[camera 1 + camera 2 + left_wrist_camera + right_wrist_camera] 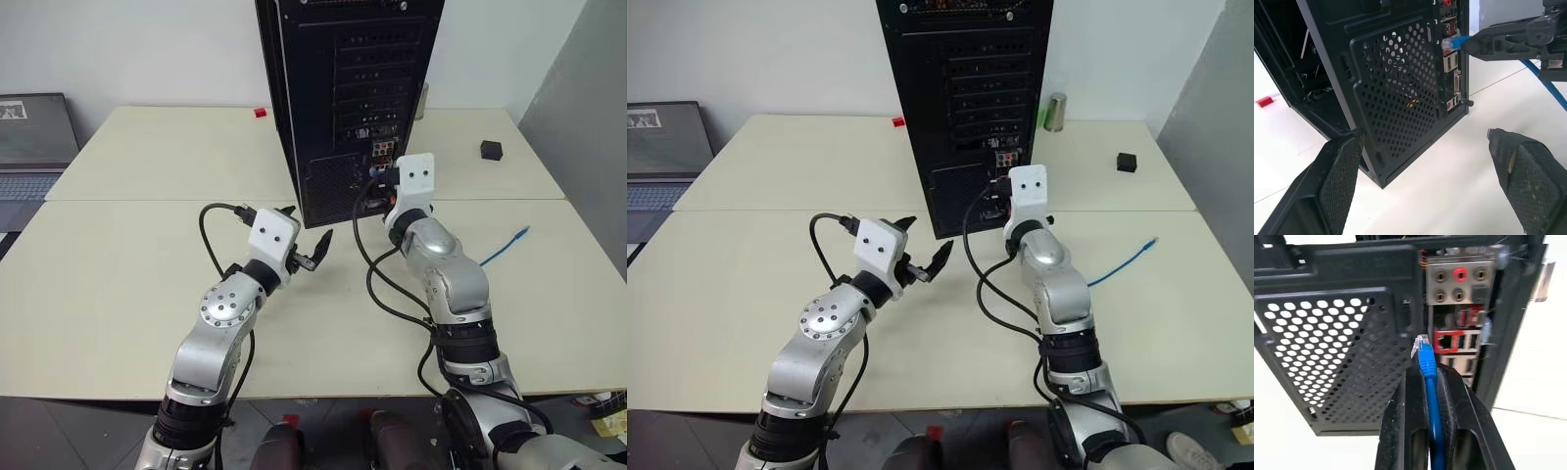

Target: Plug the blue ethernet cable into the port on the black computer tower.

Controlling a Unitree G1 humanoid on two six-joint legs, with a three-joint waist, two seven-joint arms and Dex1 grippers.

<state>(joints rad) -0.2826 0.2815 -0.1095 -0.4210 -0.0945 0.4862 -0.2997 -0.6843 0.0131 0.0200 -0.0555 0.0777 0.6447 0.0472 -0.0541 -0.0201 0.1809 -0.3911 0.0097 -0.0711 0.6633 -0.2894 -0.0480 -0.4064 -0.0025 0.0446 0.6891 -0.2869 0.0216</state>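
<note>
Two grippers are seen before the tower, which stands upright on the table with its rear panel facing the robot. The right gripper is pressed together on the cable, pinched just behind the clear plug, with a short length of blue boot projecting past the fingertips. The plug is held just short of the connector panel, near but apparently not yet in the port, a dark socket in the red-framed block; contact cannot be confirmed. The remainder of the cable is trailed back under the right arm, and its far end is seen lying on the table well to the right. The left gripper is held apart from the tower, fingers spread wide and empty. The cable is judged light and limp along its run, so little support is given beyond the grip; the plug is judged rigid but small, with a thin latch tab liable to snap or snag if forced at an angle. A hold close behind the plug, as now taken, is judged correct, since a grip further back would allow the tip to droop or buckle on insertion. The smooth jacket may slide between the pads under push. The tower is judged heavy enough to stay put.
</note>
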